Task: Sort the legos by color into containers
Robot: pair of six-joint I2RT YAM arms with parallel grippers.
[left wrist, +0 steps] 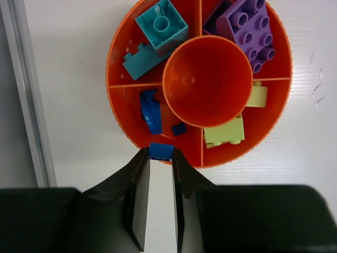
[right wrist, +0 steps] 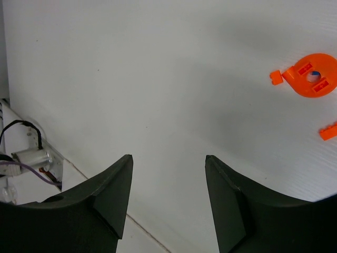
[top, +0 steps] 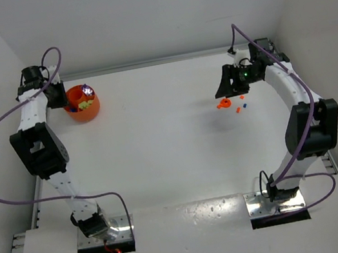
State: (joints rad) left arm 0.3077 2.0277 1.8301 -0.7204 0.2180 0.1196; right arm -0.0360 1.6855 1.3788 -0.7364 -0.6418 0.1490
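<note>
L pincer (left wrist: 160, 156) nipping tiny blue lego (left wrist: 161, 151), R pincer (right wrist: 168, 161) wide, empty, orange divided bowl (left wrist: 263, 126)

The orange bowl (left wrist: 117, 63) holds teal bricks (left wrist: 161, 25), a purple brick (left wrist: 247, 29), yellow-green bricks (left wrist: 224, 132) and blue bricks (left wrist: 151, 110). The black left pincer (left wrist: 160, 157) has a small blue brick (left wrist: 161, 151). Orange pieces (right wrist: 312, 75) lie on the white counter (right wrist: 158, 79); one speck (top: 245, 106) is perhaps blue.

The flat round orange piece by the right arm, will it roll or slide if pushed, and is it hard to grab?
The orange disc lies flat, so it would probably slide rather than roll. It looks like rigid plastic, likely light and easily nudged. Sitting low on the table, it may be awkward to pinch.
</note>
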